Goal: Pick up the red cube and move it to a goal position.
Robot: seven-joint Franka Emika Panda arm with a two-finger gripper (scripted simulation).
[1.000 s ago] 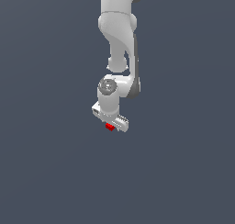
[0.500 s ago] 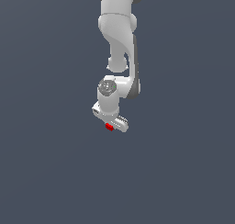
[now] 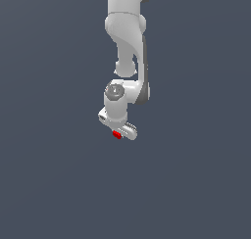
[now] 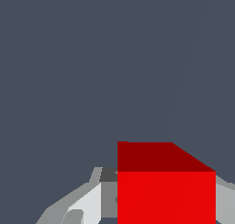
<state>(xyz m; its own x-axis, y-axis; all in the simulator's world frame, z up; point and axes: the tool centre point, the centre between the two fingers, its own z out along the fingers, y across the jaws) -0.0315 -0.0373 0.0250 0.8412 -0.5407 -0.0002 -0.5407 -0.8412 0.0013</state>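
Observation:
The red cube (image 3: 117,134) shows as a small red patch under the white gripper (image 3: 118,132) in the exterior view, near the picture's middle. In the wrist view the red cube (image 4: 166,191) fills much of the frame close to the camera, held between pale grey fingers (image 4: 85,204) on either side. The gripper is shut on the cube. The white arm reaches down from the upper edge of the exterior view.
A plain dark grey surface (image 3: 49,174) fills both views all around the arm. No other object or goal marker shows.
The gripper with the cube has barely shifted across the frames; nothing else differs.

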